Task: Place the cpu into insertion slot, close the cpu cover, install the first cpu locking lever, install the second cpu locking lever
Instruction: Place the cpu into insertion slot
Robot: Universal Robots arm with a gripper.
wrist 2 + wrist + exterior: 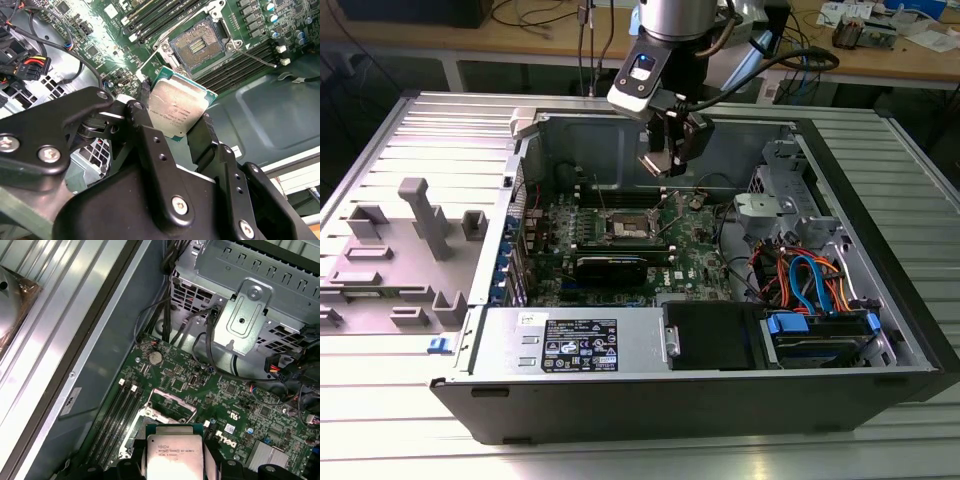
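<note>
Two black fingers [147, 135] of the hand [175, 111] are clamped on opposite edges of the small flat square cpu with a dull silver top [176, 106]. The other two edges of the chip are free. It hangs in the air above the green circuit board [250, 405] and touches nothing below it.

The square dark insertion slot with a silver metal rim [196, 44] lies uncovered, its contact field bare, apart from the chip. The thin silver square cpu cover frame [175, 398] lies swung open just past one edge of the slot. A thin wire locking lever [255, 56] sticks out at another side. Long narrow black memory slots [117, 415] run close along two flanks of the slot.

In the exterior view the hand hangs inside the open grey metal computer case [590, 140], near its back wall. A silver drive cage [770, 210] stands to the exterior view's right, and a black expansion card [610, 268] lies on the near side of the slot. The room straight above the slot is open. The case lies on a ribbed metal counter [380, 420], and a grey plastic fixture [415, 230] stands outside the case wall.
</note>
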